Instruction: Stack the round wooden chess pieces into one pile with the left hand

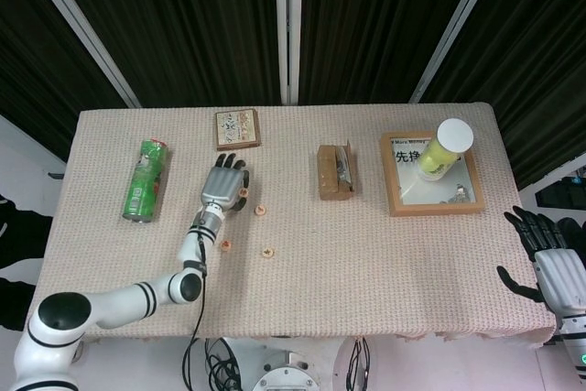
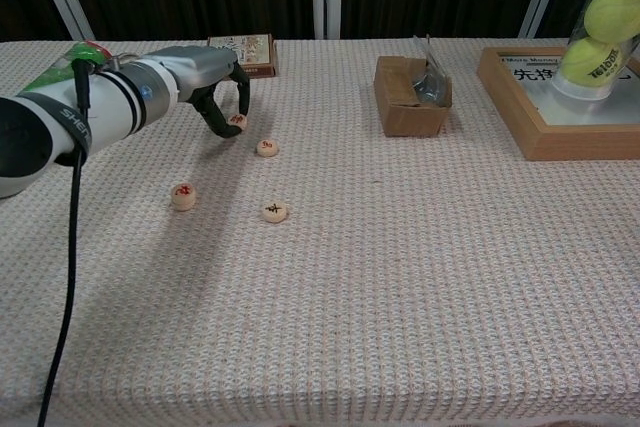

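Several round wooden chess pieces lie on the beige tablecloth. My left hand (image 2: 205, 75) (image 1: 222, 186) curls over one piece (image 2: 237, 120) (image 1: 244, 192), pinching it between thumb and a finger at the cloth's surface. A second piece (image 2: 267, 147) (image 1: 260, 210) lies just right of the hand. Two more lie nearer the front: one with a red mark (image 2: 183, 196) (image 1: 225, 244) and one with a dark mark (image 2: 274, 211) (image 1: 267, 252). My right hand (image 1: 554, 258) hangs off the table's right edge, fingers spread, holding nothing.
A green can (image 1: 145, 180) lies on its side left of the hand. A small flat box (image 1: 237, 128) sits behind it. A cardboard box (image 2: 410, 97) stands mid-table, and a wooden tray (image 1: 396, 199) with a tennis-ball tube (image 1: 441, 146) is at the right.
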{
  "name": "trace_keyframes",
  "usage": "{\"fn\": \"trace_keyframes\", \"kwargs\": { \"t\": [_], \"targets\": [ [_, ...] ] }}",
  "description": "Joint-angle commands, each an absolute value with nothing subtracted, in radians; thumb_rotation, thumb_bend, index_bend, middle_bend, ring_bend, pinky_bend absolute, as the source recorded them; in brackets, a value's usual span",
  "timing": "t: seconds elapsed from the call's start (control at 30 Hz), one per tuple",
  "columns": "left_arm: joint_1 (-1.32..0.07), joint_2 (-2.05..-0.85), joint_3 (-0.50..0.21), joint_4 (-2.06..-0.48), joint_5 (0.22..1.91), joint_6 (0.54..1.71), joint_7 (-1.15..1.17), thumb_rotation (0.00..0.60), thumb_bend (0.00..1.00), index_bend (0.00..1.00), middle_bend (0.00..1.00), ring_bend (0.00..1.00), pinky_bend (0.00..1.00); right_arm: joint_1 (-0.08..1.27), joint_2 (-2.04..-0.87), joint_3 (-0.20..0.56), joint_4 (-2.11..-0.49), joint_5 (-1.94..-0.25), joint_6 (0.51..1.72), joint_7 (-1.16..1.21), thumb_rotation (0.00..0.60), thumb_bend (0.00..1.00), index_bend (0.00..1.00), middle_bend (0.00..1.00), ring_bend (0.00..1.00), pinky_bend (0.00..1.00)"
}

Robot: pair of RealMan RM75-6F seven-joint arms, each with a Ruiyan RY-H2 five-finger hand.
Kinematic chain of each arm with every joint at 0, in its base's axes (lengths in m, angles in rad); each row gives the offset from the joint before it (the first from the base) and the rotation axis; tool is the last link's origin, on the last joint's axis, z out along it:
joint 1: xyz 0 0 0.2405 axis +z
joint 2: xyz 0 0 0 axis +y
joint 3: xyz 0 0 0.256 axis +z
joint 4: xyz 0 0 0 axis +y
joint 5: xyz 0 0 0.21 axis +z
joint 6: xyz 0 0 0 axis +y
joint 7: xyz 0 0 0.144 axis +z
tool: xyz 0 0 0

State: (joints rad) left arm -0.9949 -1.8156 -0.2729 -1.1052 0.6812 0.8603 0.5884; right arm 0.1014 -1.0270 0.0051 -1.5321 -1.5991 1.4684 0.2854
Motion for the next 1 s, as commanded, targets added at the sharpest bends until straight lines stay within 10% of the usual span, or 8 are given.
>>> {"fn": "trace_keyframes", "kwargs": {
  "t": [0.03,0.57,1.0],
  "targets": [
    [-0.988,-1.765,-0.268,-1.194,0.663,0.894,0.638,0.600,0.31,0.52,0.16,0.00,0.00,0.102,-1.027,0.005,-1.533,-1.598,1.465,0.284,0.600,0.28,0.00,0.00,0.00,0.00],
    [-0.947,-1.491,-0.161,-1.881,0.472,1.167,0.895,0.600,0.31,0.52,0.17,0.00,0.00,0.099,-1.024,0.002,-1.539,-1.609,1.475,0.282,0.600,0.28,0.00,0.00,0.00,0.00],
    [-0.847,-1.505,-0.033,-1.941,0.646,1.287,0.834,0.600,0.31,0.54,0.19,0.00,0.00,0.101,-1.028,-0.001,-1.543,-1.612,1.470,0.270,0.600,0.28,0.00,0.00,0.00,0.00]
  ]
}}
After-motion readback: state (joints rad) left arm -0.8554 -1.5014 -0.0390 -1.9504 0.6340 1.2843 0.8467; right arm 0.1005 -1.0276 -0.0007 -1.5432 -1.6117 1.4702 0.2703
